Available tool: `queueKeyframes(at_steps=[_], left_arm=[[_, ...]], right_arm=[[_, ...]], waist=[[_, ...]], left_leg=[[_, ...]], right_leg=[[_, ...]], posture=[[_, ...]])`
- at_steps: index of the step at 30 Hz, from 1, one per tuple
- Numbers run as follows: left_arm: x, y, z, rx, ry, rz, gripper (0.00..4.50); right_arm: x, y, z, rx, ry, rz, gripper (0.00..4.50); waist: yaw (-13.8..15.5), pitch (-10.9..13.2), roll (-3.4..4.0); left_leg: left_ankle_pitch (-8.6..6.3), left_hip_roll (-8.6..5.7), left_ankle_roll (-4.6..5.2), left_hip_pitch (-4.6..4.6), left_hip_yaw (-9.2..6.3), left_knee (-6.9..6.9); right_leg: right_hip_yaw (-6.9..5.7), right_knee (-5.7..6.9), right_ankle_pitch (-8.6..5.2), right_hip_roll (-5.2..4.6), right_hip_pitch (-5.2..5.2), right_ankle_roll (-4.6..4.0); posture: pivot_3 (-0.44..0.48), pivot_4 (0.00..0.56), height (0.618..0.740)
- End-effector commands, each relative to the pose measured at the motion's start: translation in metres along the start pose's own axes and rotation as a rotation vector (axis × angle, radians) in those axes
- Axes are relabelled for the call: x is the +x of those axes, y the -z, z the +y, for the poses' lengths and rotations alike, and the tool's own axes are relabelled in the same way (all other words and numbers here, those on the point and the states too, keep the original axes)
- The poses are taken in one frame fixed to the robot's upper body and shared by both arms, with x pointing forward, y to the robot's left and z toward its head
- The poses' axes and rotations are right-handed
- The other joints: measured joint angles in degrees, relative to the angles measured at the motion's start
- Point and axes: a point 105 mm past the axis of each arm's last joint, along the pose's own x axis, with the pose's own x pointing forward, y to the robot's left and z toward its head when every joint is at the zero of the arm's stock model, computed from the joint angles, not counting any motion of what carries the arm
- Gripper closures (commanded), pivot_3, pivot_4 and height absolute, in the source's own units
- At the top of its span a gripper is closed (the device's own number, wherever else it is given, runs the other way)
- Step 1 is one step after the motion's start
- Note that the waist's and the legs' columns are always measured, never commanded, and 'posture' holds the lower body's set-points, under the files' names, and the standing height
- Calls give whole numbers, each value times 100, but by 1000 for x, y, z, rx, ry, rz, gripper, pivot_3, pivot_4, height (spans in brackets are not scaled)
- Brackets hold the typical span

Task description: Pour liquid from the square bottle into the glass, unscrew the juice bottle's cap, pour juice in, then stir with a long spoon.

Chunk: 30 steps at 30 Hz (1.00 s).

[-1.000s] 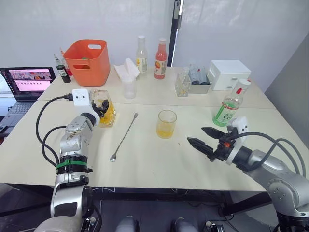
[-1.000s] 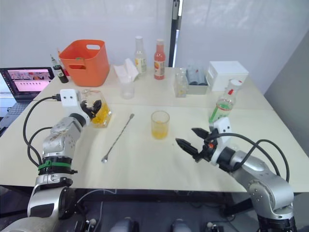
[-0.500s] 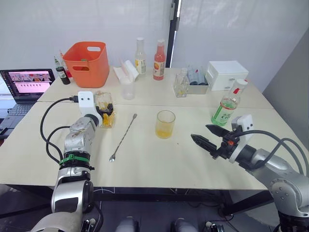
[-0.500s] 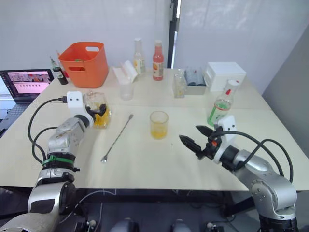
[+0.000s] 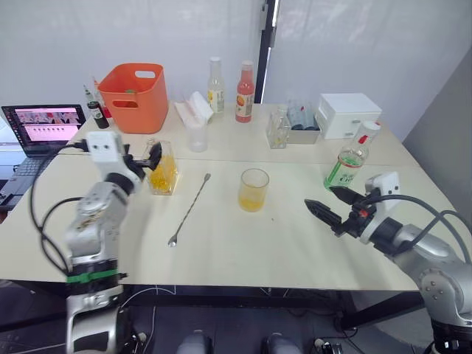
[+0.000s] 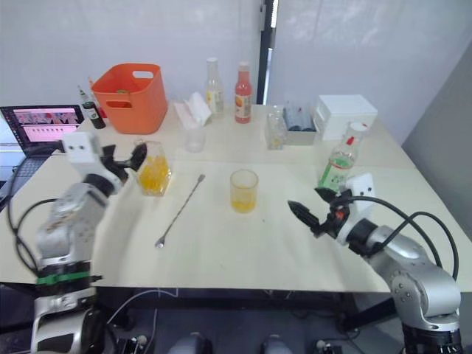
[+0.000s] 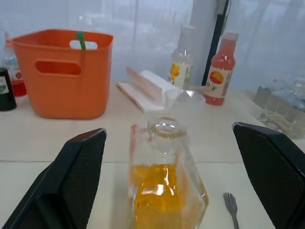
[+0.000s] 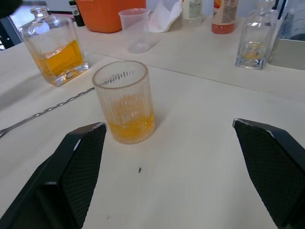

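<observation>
With the square bottle (image 5: 162, 168) standing on the table beside my open left gripper (image 5: 140, 156) and the glass (image 5: 254, 189) already holding amber liquid, my open right gripper (image 5: 335, 208) should take the juice bottle (image 5: 352, 157) low and steady.

Laptop (image 5: 37, 125) cut off at frame edge; bin (image 5: 133, 94) contents too hidden to tell

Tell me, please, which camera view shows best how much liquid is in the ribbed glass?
The right wrist view: the ribbed glass is near and large, with orange liquid in its lower part. Both eye views show it small at the table's middle. In the left wrist view I cannot find it.
</observation>
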Motion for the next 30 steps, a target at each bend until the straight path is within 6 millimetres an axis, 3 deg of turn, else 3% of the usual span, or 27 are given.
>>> queueKeyframes(at_steps=[1, 6, 11, 14, 19, 30], left_arm=[[-29, -11, -1, -8, 145, 12, 18], [-84, 13, 31, 29, 233, 142, 18], [-105, 29, 58, 46, 183, 160, 18], [-116, 42, 86, 130, 96, 191, 18], [-129, 47, 95, 138, 83, 170, 18], [-121, 62, 68, 65, 210, 161, 18]], right_arm=[[-17, -16, -24, -75, 82, -36, 0], [-44, -8, -61, -112, 244, 6, 0], [-66, 12, -77, -138, 300, 83, 0], [-85, 27, -86, -162, 360, 140, 0], [-103, 33, -90, -143, 419, 137, 0], [-87, 21, -77, -127, 377, 78, 0]], waist=[[-14, 0, 1], [-36, 0, 1], [42, -1, 2], [49, -2, 4], [33, -3, 3], [29, -3, 4]], left_leg=[[0, 2, 0, 0, 2, 0], [0, 8, -1, 7, 15, -4], [0, 9, -1, 11, 22, -3], [0, 10, -1, 18, 27, -5], [-2, 19, 0, 23, 37, -13], [-2, 22, 0, 28, 41, -16]], right_leg=[[-1, -3, -1, 2, 0, -1], [-2, -7, -9, 6, 1, -14], [-3, -10, -13, 1, 6, -18], [-2, -11, -14, 0, 9, -18], [1, -15, -16, 1, 6, -22], [3, -12, -16, -2, 8, -22]], posture=[[0, 150, 715], [0, 150, 715], [0, 150, 715], [0, 150, 715], [0, 150, 715], [0, 150, 715]])
